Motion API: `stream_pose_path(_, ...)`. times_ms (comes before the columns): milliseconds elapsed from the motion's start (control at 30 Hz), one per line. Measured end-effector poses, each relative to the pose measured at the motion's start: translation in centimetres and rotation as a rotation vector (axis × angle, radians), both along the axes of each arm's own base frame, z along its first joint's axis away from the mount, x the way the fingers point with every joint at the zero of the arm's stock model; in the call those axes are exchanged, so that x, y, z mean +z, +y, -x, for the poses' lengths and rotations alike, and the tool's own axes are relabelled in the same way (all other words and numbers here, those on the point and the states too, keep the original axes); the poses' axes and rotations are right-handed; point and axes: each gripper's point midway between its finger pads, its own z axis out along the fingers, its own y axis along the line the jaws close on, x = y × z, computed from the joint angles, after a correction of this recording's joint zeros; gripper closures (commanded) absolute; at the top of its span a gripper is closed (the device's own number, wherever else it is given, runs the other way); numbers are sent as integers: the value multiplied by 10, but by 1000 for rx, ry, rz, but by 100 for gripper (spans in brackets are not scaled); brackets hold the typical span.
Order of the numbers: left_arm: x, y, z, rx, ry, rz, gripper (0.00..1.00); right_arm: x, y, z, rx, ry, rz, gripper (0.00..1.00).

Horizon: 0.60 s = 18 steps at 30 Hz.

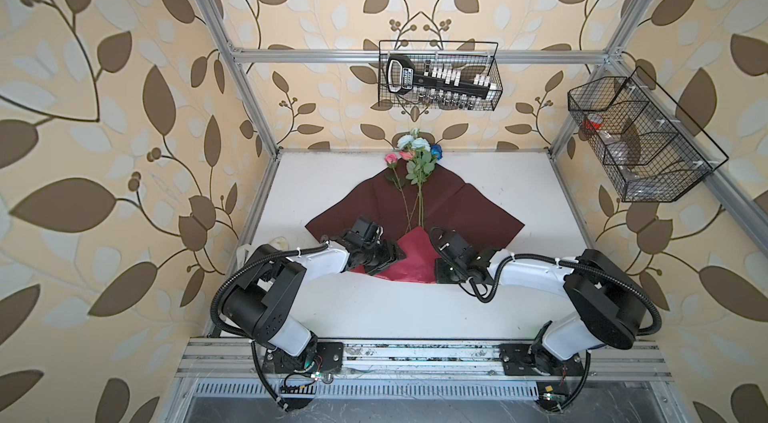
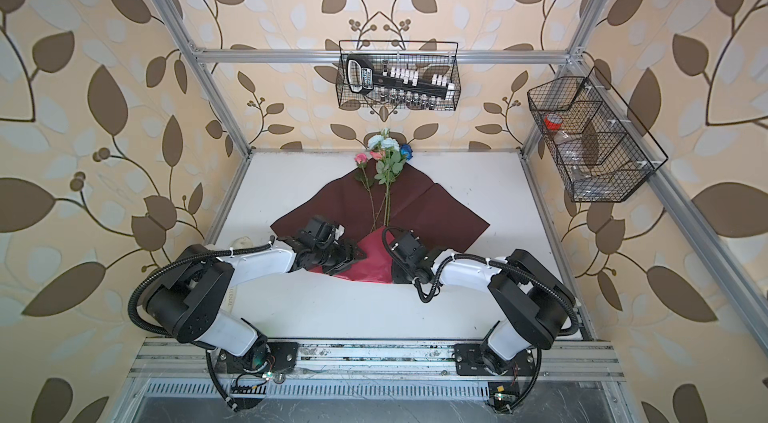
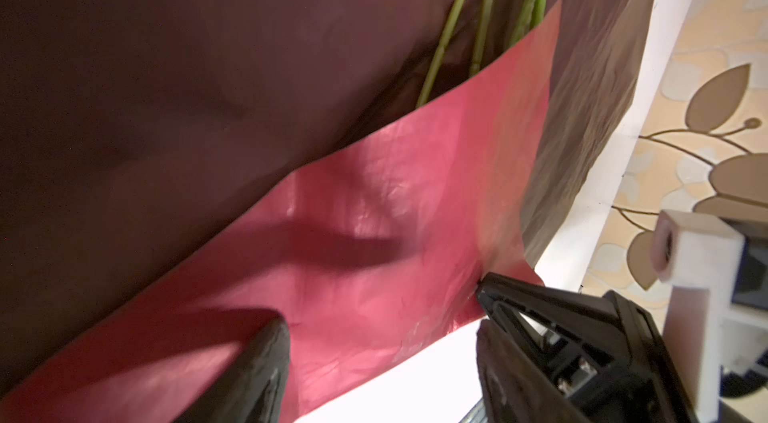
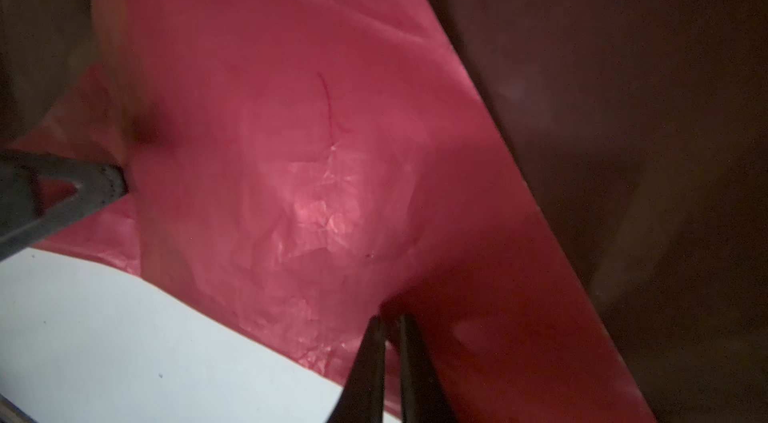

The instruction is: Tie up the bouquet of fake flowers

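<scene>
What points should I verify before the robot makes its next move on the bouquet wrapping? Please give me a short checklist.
1. Stem ends covered: ok. The bouquet lies on the dark wrapping sheet, stem ends under the folded red flap.
2. Left claw free: ok. Its jaws stand wide open over the flap, holding nothing.
3. Right claw grip: cannot tell. Its jaws are nearly together at the flap's edge; a pinch is unclear.
4. Blooms clear of the claws: ok. They lie at the table's far edge.
5. Tie material ready: cannot tell. A cream object at the table's left edge is too small to identify.
</scene>
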Motion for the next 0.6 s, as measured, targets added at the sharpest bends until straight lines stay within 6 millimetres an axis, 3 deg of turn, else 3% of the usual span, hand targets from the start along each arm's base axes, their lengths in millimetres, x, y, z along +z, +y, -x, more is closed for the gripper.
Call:
stream_pose_path(233, 1, 1, 13, 30, 20, 11, 26, 1, -15, 4, -34, 8, -11, 85)
stream_pose_path(467, 26, 26, 25, 70, -31, -57, 16, 3, -23, 13, -23, 32, 16, 82)
stream_pose_path(600, 34, 49, 31, 102, -48, -131, 10, 7, -26, 16, -10, 35, 27, 80)
